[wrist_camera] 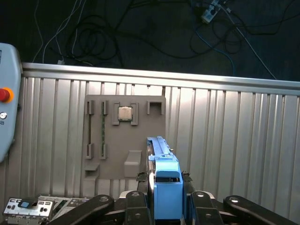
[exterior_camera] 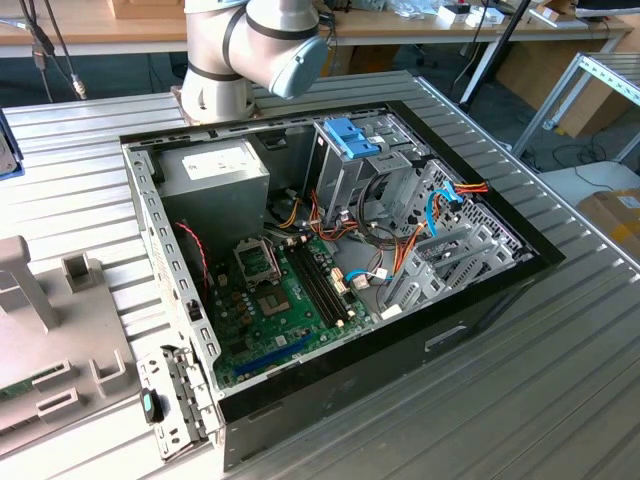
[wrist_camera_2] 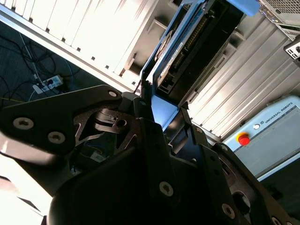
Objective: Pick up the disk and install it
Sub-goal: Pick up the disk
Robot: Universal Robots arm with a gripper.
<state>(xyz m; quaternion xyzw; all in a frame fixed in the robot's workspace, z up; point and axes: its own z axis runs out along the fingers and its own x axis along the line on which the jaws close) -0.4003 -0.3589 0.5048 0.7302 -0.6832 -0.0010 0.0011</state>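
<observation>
First wrist view: the pincer (wrist_camera: 167, 190) is clamped on one short end of the disk (wrist_camera: 161, 157), which stands on edge with a blue rail toward the camera. The disk hangs clear above the tabletop (wrist_camera: 234, 140) and a grey tray (wrist_camera: 140, 140). Its long axis runs straight out from the pincer. Exterior view: the open case (exterior_camera: 330, 250) lies on the tabletop.
</observation>
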